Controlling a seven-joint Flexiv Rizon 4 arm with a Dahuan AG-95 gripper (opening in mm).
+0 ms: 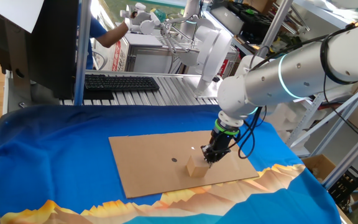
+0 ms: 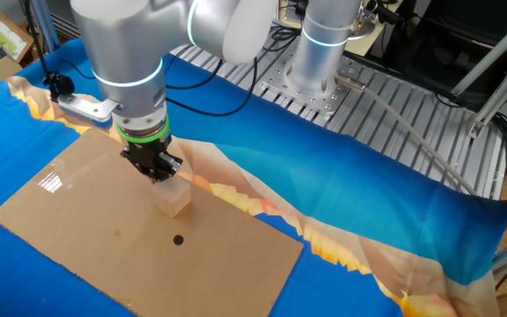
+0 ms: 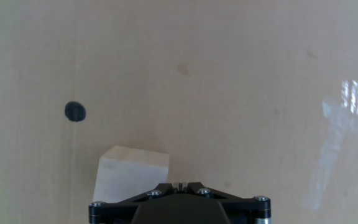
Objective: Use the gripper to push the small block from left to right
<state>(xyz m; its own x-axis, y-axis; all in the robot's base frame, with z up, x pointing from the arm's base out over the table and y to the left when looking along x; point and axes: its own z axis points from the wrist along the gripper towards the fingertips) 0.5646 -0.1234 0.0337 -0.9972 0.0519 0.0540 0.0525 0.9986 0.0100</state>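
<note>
Claw (image 2: 158,172) pinched narrow, empty, tips low against small block (image 2: 173,197) on cardboard sheet (image 2: 77,202), set to shove it sideways

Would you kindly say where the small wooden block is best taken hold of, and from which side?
Probably from above, across two opposite upright faces of the small block: it sits flat on the cardboard sheet, a plain cube with its sides free. The tool is already right beside it.

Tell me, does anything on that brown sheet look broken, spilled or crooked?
Nothing stands out as damaged or spilled. The small block sits flat on the cardboard sheet, turned slightly askew to the sheet's edges, with the gripper right beside it. The dark dot looks like a drawn mark.
</note>
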